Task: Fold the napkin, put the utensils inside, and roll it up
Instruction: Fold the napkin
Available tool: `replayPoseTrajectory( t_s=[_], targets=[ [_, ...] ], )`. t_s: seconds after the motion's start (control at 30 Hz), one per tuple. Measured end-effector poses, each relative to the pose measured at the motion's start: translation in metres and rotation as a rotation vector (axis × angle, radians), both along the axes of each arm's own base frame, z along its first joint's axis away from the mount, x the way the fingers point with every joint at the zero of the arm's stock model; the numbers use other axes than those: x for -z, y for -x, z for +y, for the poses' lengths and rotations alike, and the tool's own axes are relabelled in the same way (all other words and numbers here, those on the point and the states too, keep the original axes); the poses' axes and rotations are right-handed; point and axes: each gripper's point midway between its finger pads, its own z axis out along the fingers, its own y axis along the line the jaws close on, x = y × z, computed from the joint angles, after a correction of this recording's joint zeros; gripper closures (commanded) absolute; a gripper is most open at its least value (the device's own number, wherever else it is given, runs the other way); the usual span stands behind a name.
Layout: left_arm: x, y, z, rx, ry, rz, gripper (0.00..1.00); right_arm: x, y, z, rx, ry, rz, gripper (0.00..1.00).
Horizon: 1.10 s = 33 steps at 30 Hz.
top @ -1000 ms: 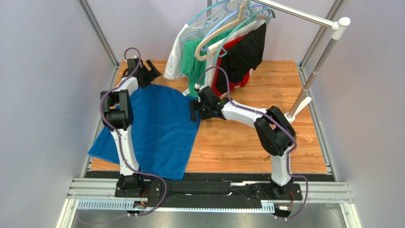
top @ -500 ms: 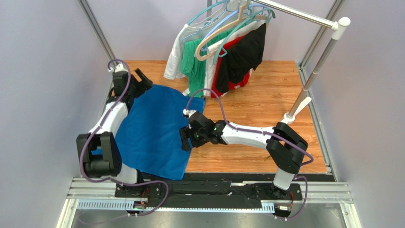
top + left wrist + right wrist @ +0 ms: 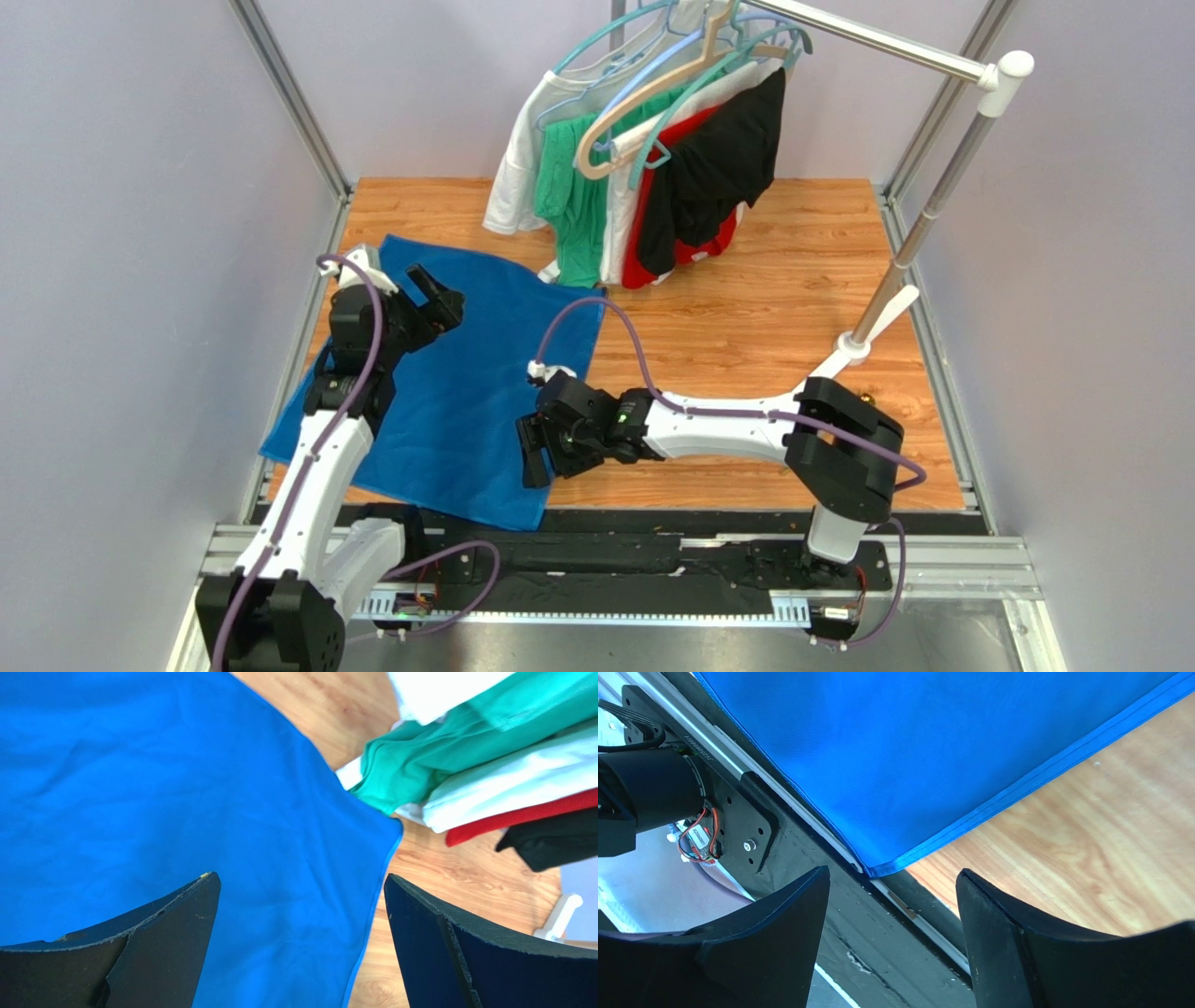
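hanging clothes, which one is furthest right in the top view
The black garment, at the right end; the red garment, green garment and white garment all hang left of it.

I see plain pale grey-lilac walls (image 3: pixel 126 210) on three sides, with slim silver metal corner posts (image 3: pixel 292 101) at the back. The work surface is an orange-brown wood-grain tabletop (image 3: pixel 800 266), evenly and brightly lit. At its far right stands a silver clothes rail with a white end cap (image 3: pixel 913 255), carrying white, green, red and black garments on pastel hangers (image 3: pixel 701 168). A black and aluminium mounting rail (image 3: pixel 631 556) runs along the near edge.
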Motion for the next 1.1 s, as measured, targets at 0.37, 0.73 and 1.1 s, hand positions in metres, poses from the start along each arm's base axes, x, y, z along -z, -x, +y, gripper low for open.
replayPoseTrajectory(
  t_s=[0.37, 0.73, 1.1],
  targets=[
    [-0.015, 0.035, -0.014, 0.094, 0.009, -0.006, 0.04, 0.023, 0.006, 0.007, 0.052, 0.092, 0.063, 0.37],
    [-0.050, 0.061, -0.020, 0.186, -0.071, -0.055, 0.04, 0.037, 0.007, 0.010, 0.095, 0.152, 0.102, 0.48],
    [-0.040, 0.078, -0.018, 0.193, -0.093, -0.040, 0.05, 0.041, 0.006, 0.009, 0.115, 0.173, 0.117, 0.74]
  ],
)
